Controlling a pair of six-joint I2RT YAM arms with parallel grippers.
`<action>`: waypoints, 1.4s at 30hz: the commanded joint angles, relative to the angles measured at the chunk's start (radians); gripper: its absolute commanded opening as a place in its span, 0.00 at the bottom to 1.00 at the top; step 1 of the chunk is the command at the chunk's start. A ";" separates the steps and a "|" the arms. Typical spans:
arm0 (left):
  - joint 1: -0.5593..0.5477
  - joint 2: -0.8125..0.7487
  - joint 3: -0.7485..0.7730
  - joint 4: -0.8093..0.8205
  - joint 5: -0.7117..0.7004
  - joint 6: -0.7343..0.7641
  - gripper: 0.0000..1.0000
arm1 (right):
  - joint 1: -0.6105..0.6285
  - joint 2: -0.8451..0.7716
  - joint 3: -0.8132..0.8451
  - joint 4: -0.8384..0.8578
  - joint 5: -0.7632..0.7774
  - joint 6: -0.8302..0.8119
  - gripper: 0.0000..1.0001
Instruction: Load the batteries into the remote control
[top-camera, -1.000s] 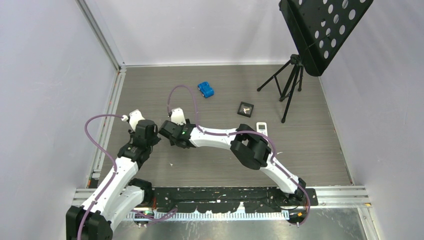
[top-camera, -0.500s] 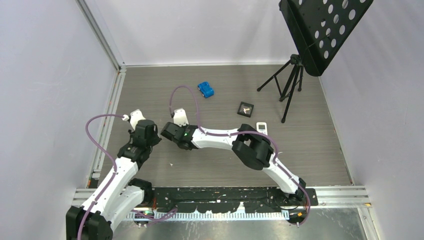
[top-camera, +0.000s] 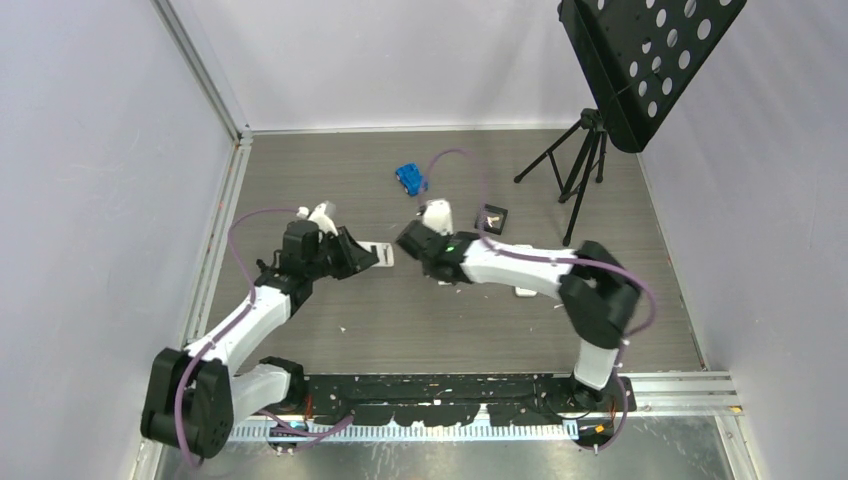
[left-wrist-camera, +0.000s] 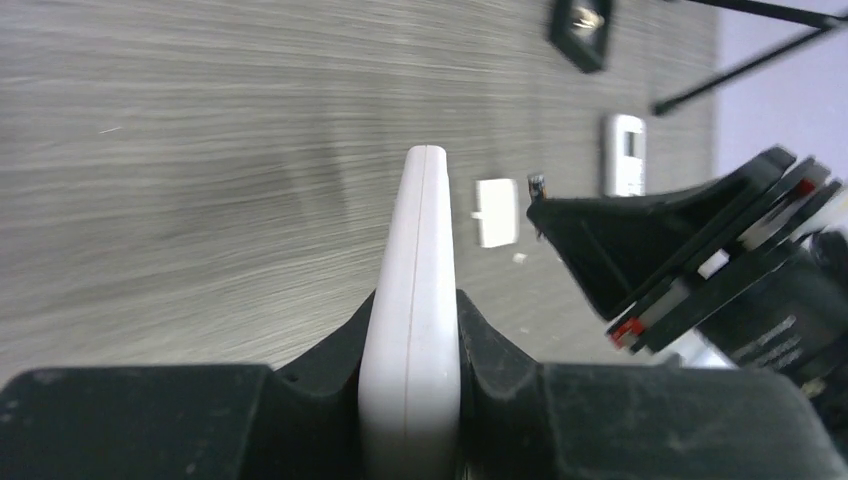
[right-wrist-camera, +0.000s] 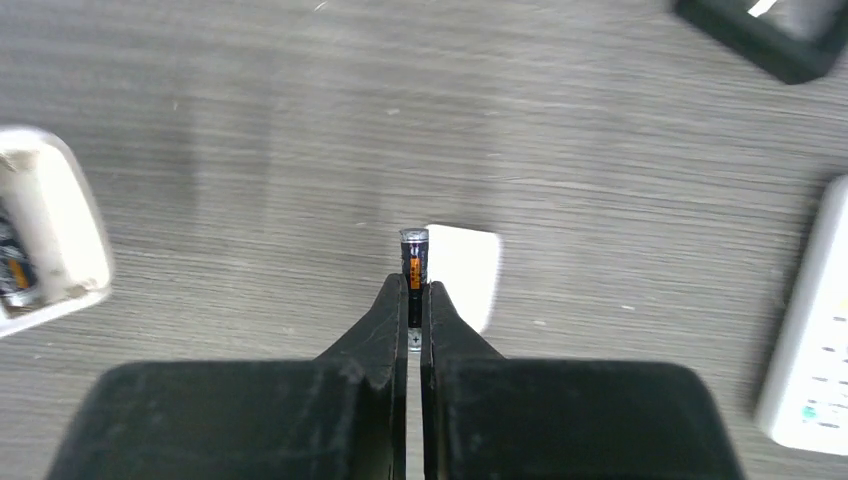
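My left gripper is shut on the white remote control, held edge-on above the floor. In the top view the remote sticks out to the right of the left gripper. Its open end shows a dark battery inside. My right gripper is shut on a thin dark battery with an orange band and a metal tip. The right gripper hovers just right of the remote's end, a small gap apart.
A small white cover piece lies on the floor under the right gripper. A second white device with buttons lies to the right. A black tray, a blue block and a tripod stand sit farther back.
Both arms have swung to the right. The left gripper now holds the remote out towards the middle, and the right gripper faces its end from the right.
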 joint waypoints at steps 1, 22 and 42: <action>0.003 0.091 0.087 0.303 0.342 -0.134 0.00 | -0.091 -0.247 -0.136 0.121 -0.137 0.026 0.00; 0.003 0.254 0.081 0.614 0.511 -0.444 0.00 | -0.170 -0.490 -0.138 0.216 -0.384 0.041 0.00; 0.003 0.232 0.058 0.656 0.507 -0.506 0.00 | -0.170 -0.402 -0.065 0.191 -0.385 0.037 0.12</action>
